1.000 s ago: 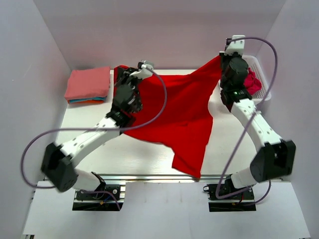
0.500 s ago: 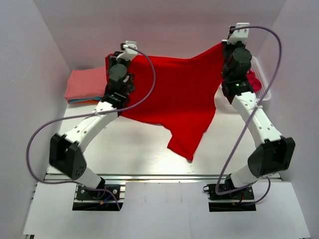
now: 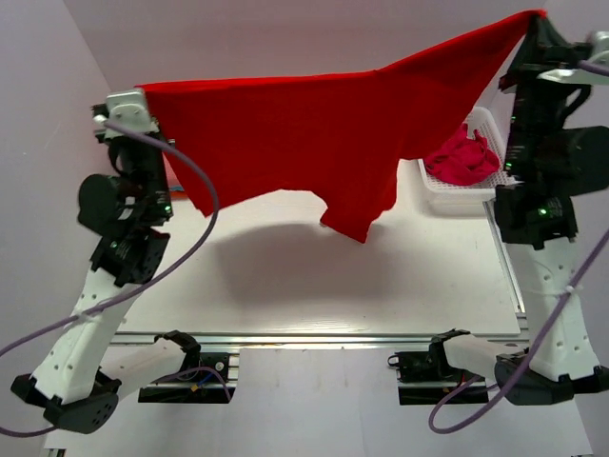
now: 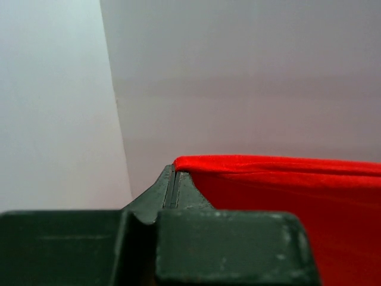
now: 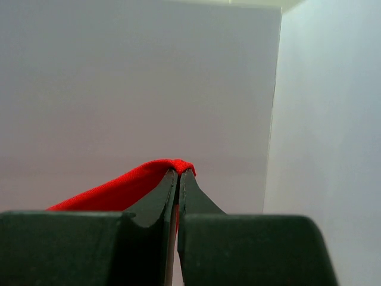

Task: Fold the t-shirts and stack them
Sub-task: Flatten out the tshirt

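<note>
Left claw [image 3: 145, 89]: clenched on one upper corner of the red t-shirt [image 3: 304, 124], high above the left edge of the surface [image 3: 314, 286]. The wrist view shows the cloth nipped only at the very tips.
Right claw [image 3: 538, 19]: clenched on the opposite upper corner, high over the far right corner. Only a small fold of red peeps past the shut tips.
Red t-shirt: spread in the air between both claws with its top edge nearly taut. Its lower edge hangs clear of the surface, and one flap droops lowest right of centre.
Basket [image 3: 466, 193]: sits at the far right corner holding a crimson-pink shirt [image 3: 463, 157], under the right end of the raised cloth.
Risk, slipping: both grips are shallow, so pulling the arms further apart could tug a corner free and drop that side.
Risk, snagging: lowering on the right could drape cloth over the basket rim.
Risk, creasing: the drooping flap would likely touch down first and fold under if the shirt is lowered without being drawn flat.
</note>
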Action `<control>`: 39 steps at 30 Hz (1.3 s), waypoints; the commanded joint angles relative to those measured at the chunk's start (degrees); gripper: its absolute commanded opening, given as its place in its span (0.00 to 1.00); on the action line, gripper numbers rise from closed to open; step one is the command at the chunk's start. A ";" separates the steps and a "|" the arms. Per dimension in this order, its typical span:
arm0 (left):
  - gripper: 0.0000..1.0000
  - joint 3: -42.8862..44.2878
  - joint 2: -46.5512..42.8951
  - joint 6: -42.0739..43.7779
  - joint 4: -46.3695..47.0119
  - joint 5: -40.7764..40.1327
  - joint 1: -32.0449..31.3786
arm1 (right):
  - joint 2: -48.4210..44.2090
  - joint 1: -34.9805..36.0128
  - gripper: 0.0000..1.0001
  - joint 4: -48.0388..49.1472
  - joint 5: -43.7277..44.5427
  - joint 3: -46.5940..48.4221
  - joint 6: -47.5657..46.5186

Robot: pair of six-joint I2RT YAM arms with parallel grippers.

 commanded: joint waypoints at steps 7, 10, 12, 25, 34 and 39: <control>0.00 7.00 -9.47 -5.88 -12.31 10.38 -0.74 | -4.00 -0.13 0.00 -4.43 -4.72 12.24 0.08; 0.00 9.63 -10.88 -6.59 -15.47 13.18 -0.21 | -4.88 -0.30 0.00 -5.14 -4.80 14.27 0.17; 0.00 11.56 -12.29 -7.81 -18.10 15.89 -0.21 | -6.11 -0.39 0.00 -5.23 -5.94 15.07 0.34; 0.00 16.23 -15.80 -10.28 -25.14 19.69 -0.21 | -10.59 -0.30 0.00 -6.28 -8.76 16.75 2.10; 0.00 7.12 -15.73 -10.28 -20.51 15.41 -0.21 | -10.52 -0.39 0.00 -3.30 -7.98 6.31 1.49; 0.00 -2.64 -11.25 -6.07 -11.19 1.19 -0.83 | -6.74 -0.30 0.00 1.19 -4.99 -2.41 1.49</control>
